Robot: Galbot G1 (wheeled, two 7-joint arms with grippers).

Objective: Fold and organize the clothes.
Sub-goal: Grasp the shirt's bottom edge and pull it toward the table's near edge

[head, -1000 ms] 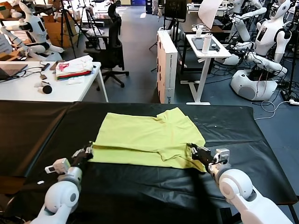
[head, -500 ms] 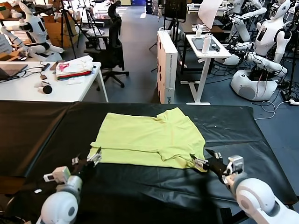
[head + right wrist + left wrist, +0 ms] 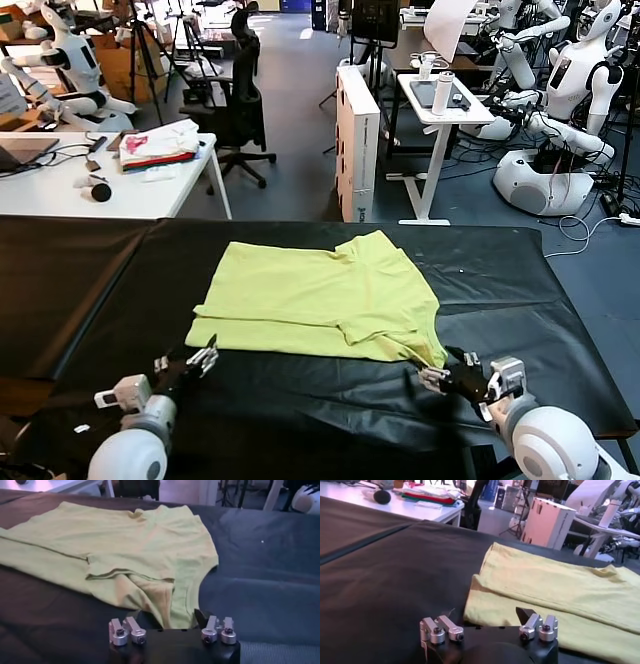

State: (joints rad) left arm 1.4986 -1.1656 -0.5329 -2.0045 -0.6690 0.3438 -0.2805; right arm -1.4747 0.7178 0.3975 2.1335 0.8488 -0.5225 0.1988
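The clothes, one lime yellow-green T-shirt, lie partly folded on the black table. My left gripper sits low by the table's front edge, just short of the shirt's front left corner. It is open and nothing lies between its fingers. In the left wrist view the shirt lies just beyond the left gripper. My right gripper is at the shirt's front right corner and stands open. In the right wrist view the shirt sends a pointed hem corner down between the fingers of the right gripper.
A white table at the back left carries a folded white, pink and red fabric pile. Behind the black table stand an office chair, a white cabinet, a small white desk and other robots.
Both grippers have drawn back toward the table's front edge. The left one has come off the hem. The shirt's front right corner now reaches further forward.
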